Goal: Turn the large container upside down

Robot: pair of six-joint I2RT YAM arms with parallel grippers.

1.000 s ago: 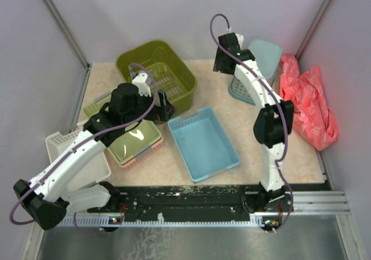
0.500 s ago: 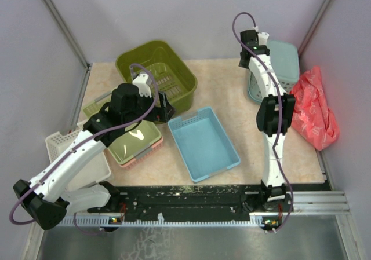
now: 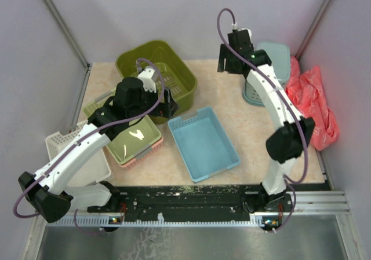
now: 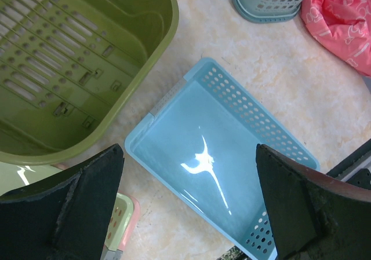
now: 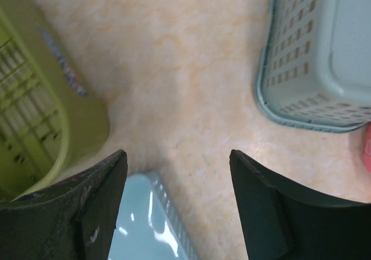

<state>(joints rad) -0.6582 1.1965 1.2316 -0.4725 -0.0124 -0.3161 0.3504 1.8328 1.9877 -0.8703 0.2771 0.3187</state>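
Probably light, stiff, slick: pinch tub (image 3: 145,54) by its rim, toward tabletop (image 3: 220,92) far-left corner. Found left claw (image 4: 189,150) gaping, right claw (image 5: 177,156) parted, both empty.

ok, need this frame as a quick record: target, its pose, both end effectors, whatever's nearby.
target: olive-green tub
pose: upright, opening up, empty
left end effector: open, empty, above tub's near corner and blue tray
right end effector: open, empty, over bare tabletop between tub and teal basket
nearby: pink bag
flip: not yet done
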